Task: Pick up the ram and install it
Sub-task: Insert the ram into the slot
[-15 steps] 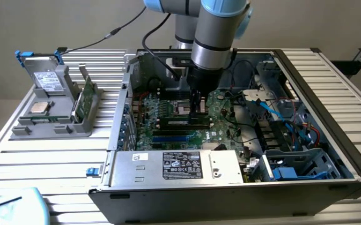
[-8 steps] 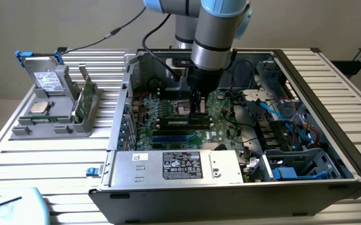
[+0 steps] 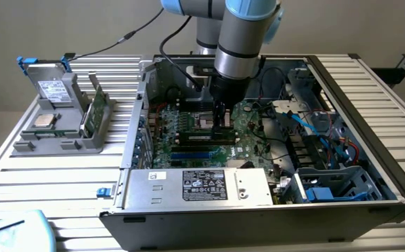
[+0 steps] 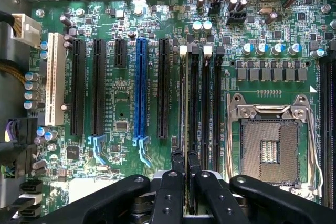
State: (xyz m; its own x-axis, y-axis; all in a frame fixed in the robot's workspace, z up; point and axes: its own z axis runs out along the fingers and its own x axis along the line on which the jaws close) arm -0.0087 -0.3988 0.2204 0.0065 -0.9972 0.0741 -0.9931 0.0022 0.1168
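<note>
One ram [image 4: 184,103] in hand [image 4: 185,162], one blue slot [image 4: 140,87]

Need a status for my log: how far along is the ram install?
Done: the ram is picked up and brought to the motherboard. In hand: jaws shut on it, standing along the memory slots. Left: it is not yet released; seating can't be confirmed.

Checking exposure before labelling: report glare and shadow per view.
Exterior view: the slatted white metal table is bright, the open black computer case's interior shadowed. Wrist view: even light on the green motherboard; highlights on the silver processor socket frame.
</note>
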